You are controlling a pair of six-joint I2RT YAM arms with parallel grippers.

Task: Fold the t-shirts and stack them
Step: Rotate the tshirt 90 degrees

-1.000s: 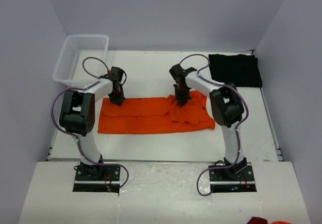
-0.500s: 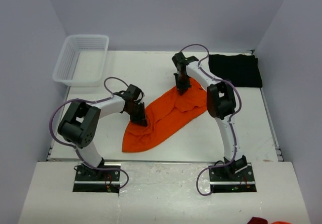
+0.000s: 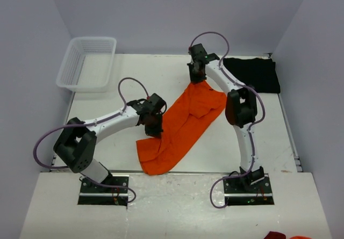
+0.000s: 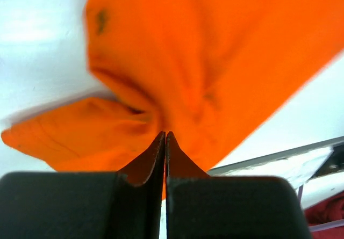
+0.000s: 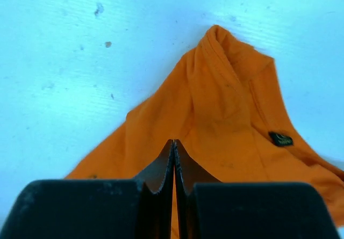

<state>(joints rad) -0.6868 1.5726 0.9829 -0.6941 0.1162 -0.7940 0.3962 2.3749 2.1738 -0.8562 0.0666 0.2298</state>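
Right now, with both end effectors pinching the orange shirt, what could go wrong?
The orange shirt lies bunched and diagonal between the left end effector and right end effector, so a fold made now would likely come out crooked. Its loose near end reaches the table front edge and may slide off.

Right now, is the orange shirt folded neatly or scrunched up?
Scrunched up. The orange shirt runs as a rumpled diagonal strip between the left pincer and the right pincer, both pinching it.
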